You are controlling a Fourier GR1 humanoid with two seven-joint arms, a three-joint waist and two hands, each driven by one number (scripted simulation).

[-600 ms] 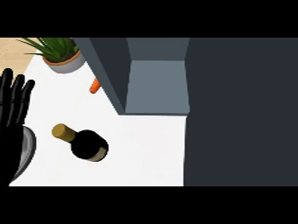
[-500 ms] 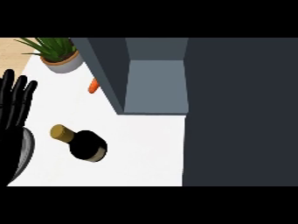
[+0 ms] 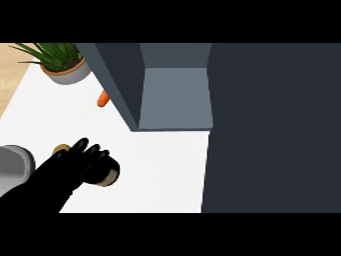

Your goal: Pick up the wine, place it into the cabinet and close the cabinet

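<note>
Fingers [image 3: 84,152] of the left hand [image 3: 66,172] spread over the wine [image 3: 108,175], not yet holding it.

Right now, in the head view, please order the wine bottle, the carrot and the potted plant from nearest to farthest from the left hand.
1. Wine bottle: under the left hand, lower left.
2. Carrot: beside the cabinet's left wall.
3. Potted plant: far left corner.
</note>
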